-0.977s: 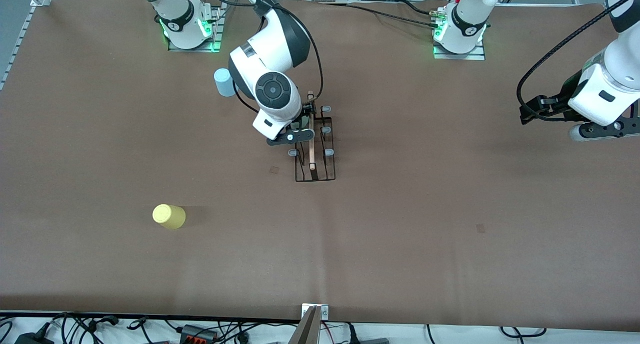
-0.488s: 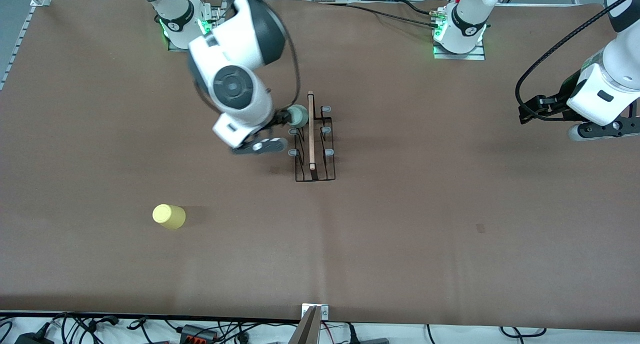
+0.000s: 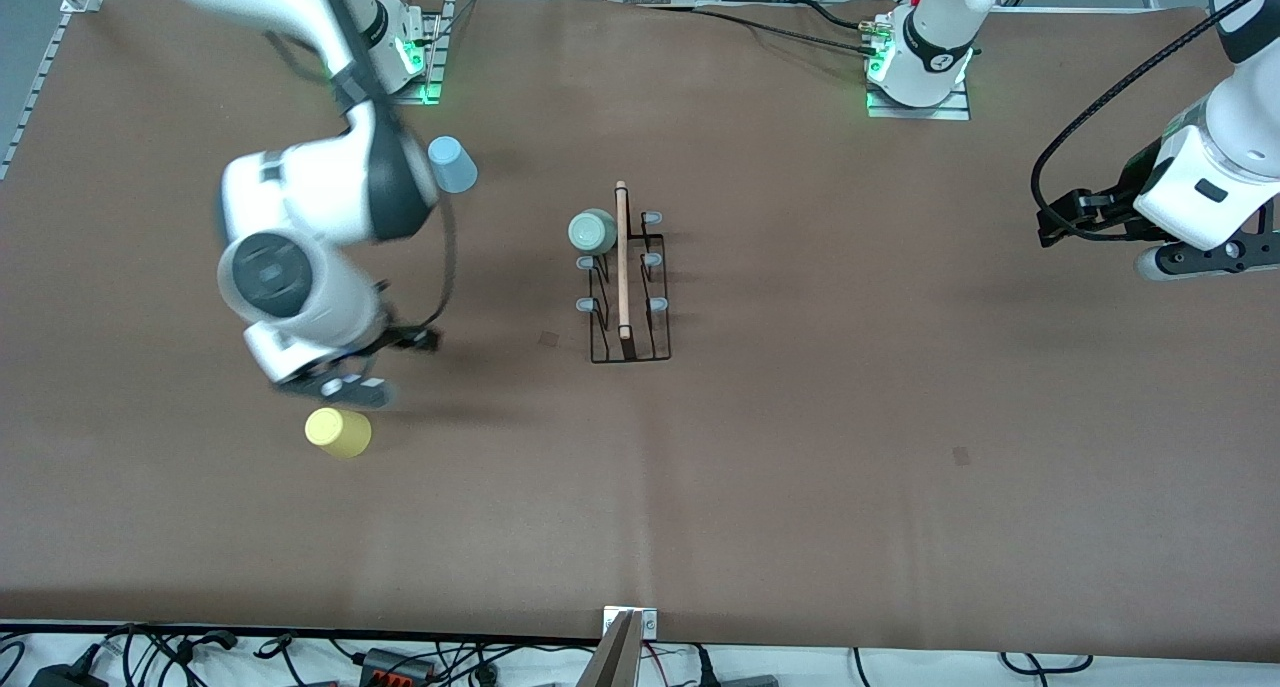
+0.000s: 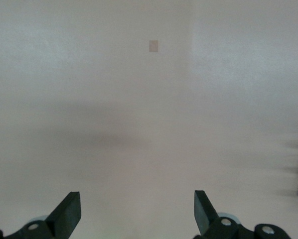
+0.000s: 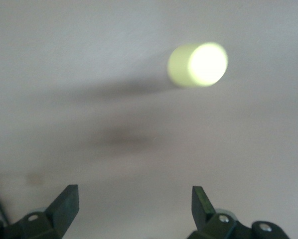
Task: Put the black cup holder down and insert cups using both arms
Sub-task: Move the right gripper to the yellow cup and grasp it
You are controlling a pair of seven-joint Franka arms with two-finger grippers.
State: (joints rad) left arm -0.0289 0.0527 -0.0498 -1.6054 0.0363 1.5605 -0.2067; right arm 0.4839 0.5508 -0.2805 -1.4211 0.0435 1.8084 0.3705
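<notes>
Having left the green cup [image 3: 592, 232] on the black rack [image 3: 628, 302] at mid-table, the right claw [image 3: 345, 387], wide open and empty, now hangs just beside the yellow cup [image 3: 338, 433], likely next, while the left claw [image 3: 1195, 259] waits, open and empty.

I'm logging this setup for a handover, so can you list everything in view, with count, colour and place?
black cup holder: one, black wire with wooden rod, mid-table.
green cup: one, pale sage, upside down on a prong of the holder.
yellow cup: one, on the table toward the right arm's end, nearer the front camera than the holder.
blue cup: one, light blue, farther from the camera, near the right arm's base.
right hand: open, empty, over the table next to the yellow cup.
left hand: open, empty, waiting at its end.
</notes>
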